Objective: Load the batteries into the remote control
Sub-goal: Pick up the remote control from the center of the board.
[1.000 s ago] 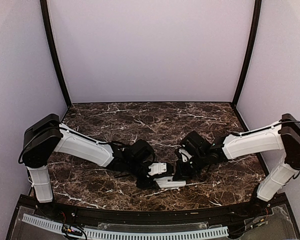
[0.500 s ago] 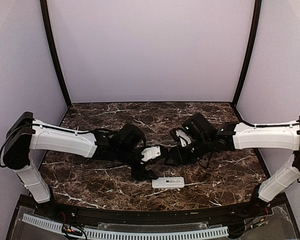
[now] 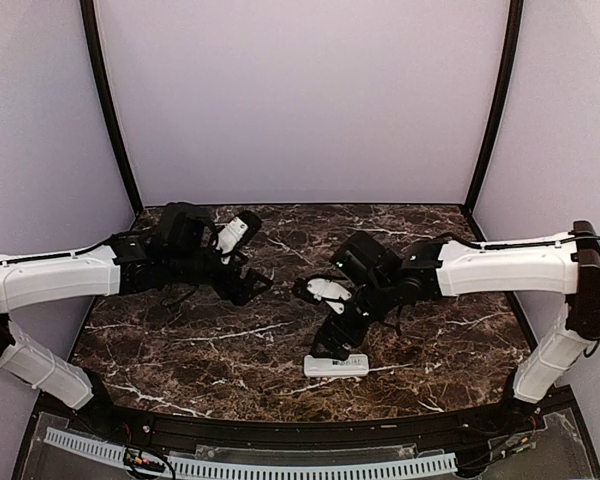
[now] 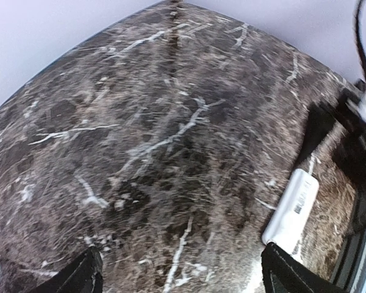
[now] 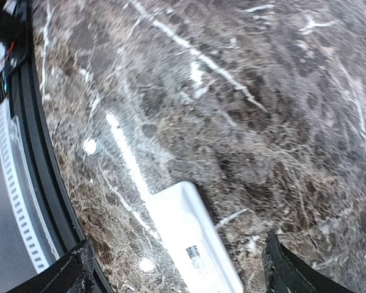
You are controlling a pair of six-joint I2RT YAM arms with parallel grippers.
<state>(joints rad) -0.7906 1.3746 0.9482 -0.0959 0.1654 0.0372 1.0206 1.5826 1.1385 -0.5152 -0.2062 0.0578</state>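
Left end effector [image 4: 183, 279]: centre-left, arm stretched out, fingers apart (empty).
Right end effector [image 5: 177, 265]: apart, tilted over remote control [image 3: 337, 366].
Remote control: white, lying flat.

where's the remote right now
Top view: the remote control lies flat on the table near its front edge, right of centre, just below the right gripper.

Remote control [image 3: 336, 365] on table [image 3: 160, 350], front centre; right fingers [image 3: 330, 338] just behind; left fingers [image 3: 246, 285] rear-left.

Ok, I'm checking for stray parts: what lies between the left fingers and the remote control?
Only bare marble table lies between the left fingers and the remote control; the left wrist view shows it best.
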